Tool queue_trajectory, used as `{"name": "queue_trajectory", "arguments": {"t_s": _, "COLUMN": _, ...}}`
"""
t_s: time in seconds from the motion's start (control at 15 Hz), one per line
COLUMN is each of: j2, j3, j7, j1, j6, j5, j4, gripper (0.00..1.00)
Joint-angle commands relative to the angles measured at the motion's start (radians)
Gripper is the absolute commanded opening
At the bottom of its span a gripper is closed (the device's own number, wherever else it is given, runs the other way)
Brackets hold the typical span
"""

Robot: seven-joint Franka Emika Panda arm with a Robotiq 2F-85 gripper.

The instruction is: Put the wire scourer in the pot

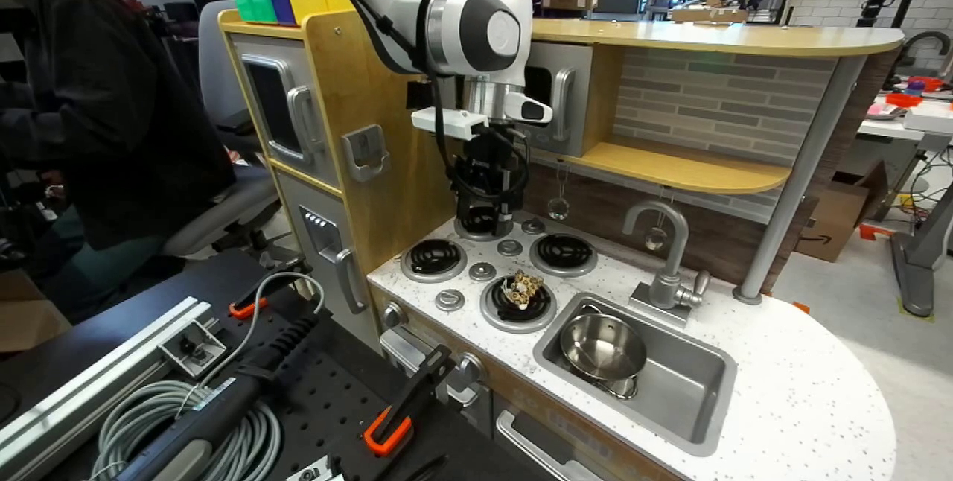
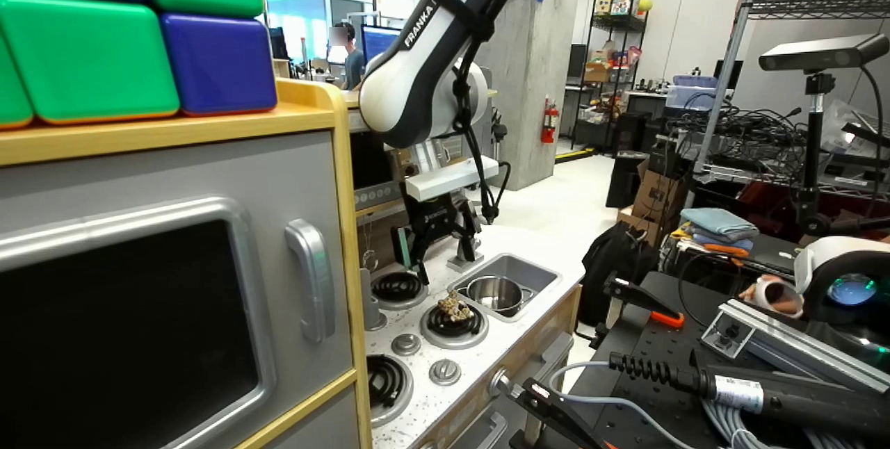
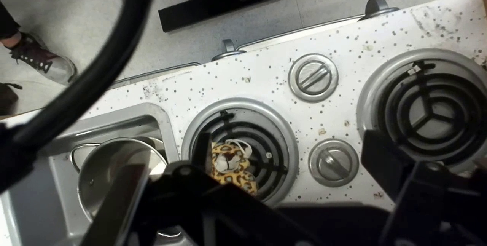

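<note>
No wire scourer shows in any view. A small leopard-print plush toy (image 1: 523, 290) lies on a front burner beside the sink; it also shows in an exterior view (image 2: 454, 306) and in the wrist view (image 3: 230, 166). A shiny metal pot (image 1: 607, 343) stands in the sink, with its open top facing up and its visible inside bare; it also shows in an exterior view (image 2: 495, 290) and the wrist view (image 3: 110, 162). My gripper (image 3: 287, 150) is open and empty, above the back of the stove; it shows in an exterior view (image 1: 485, 222). Its left finger covers part of the toy in the wrist view.
The grey sink (image 1: 689, 399) adjoins the burners. A faucet (image 1: 674, 243) rises behind it. A yellow shelf (image 1: 692, 164) overhangs the back, and a tall wooden cabinet (image 1: 394, 190) stands beside the stove. Stove knobs (image 3: 333, 162) stick up between the burners. A clamp (image 1: 409, 406) is at the front.
</note>
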Motion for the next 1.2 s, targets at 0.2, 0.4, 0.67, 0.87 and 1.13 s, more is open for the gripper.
{"name": "queue_trajectory", "arguments": {"t_s": 0.2, "j2": 0.012, "j3": -0.014, "j7": -0.007, "j1": 0.014, "j6": -0.005, "j5": 0.011, "j4": 0.01, "gripper": 1.0}}
{"name": "queue_trajectory", "arguments": {"t_s": 0.4, "j2": -0.036, "j3": -0.037, "j7": 0.025, "j1": 0.029, "j6": 0.113, "j5": -0.017, "j4": -0.084, "gripper": 1.0}}
{"name": "queue_trajectory", "arguments": {"t_s": 0.67, "j2": -0.126, "j3": -0.1, "j7": 0.066, "j1": 0.064, "j6": 0.445, "j5": -0.057, "j4": -0.321, "gripper": 1.0}}
{"name": "queue_trajectory", "arguments": {"t_s": 0.87, "j2": -0.144, "j3": -0.169, "j7": 0.082, "j1": 0.105, "j6": 0.677, "j5": -0.066, "j4": -0.46, "gripper": 1.0}}
{"name": "queue_trajectory", "arguments": {"t_s": 1.13, "j2": -0.012, "j3": -0.238, "j7": 0.1, "j1": 0.168, "j6": 0.736, "j5": -0.015, "j4": -0.39, "gripper": 1.0}}
